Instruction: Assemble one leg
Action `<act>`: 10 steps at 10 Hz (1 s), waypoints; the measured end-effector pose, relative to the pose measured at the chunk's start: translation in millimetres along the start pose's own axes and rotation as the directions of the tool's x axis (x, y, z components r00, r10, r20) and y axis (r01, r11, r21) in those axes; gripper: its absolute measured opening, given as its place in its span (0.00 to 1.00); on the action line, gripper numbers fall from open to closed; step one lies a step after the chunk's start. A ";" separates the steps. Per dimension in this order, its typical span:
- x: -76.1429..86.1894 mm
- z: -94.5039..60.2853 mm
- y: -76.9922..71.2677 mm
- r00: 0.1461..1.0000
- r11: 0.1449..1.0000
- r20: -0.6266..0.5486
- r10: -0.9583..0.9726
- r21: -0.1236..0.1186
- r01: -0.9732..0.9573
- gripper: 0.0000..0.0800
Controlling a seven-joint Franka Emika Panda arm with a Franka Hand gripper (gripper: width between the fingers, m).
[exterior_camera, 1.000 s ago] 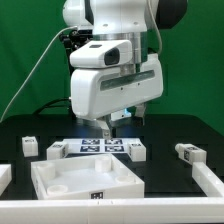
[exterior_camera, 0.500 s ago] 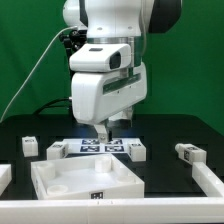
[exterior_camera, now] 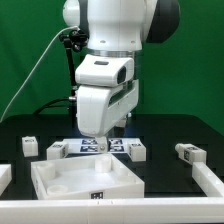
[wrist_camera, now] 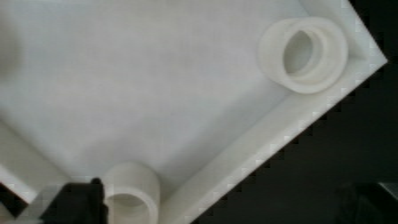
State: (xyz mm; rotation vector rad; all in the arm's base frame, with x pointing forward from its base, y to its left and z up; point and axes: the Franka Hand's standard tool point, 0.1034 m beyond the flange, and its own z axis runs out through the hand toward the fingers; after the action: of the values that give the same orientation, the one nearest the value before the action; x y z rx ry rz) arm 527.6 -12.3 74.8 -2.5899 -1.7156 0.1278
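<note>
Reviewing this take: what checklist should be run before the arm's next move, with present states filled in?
1. Gripper open or shut: open.
2. Gripper holding anything: no.
3. Leg standing loose beside the marker board: ok.
4. Square white piece lying flat: ok.
5. Corner hole unblocked in the wrist view: ok.

White tray (wrist_camera: 143, 95) fills view, round socket (wrist_camera: 306, 55) at corner, black table (wrist_camera: 365, 150) beyond
</note>
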 end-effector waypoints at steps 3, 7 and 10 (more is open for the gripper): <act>-32.4 21.3 -3.3 0.956 0.955 -0.022 -0.292 -0.063 0.290 0.81; -33.0 22.0 -1.5 0.927 0.922 0.004 -0.376 -0.104 0.374 0.81; -34.0 22.7 -1.6 0.927 0.922 0.004 -0.375 -0.102 0.374 0.81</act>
State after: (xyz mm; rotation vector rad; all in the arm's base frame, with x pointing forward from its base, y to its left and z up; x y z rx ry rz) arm 511.0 -43.4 54.1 -2.2580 -2.2252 0.0088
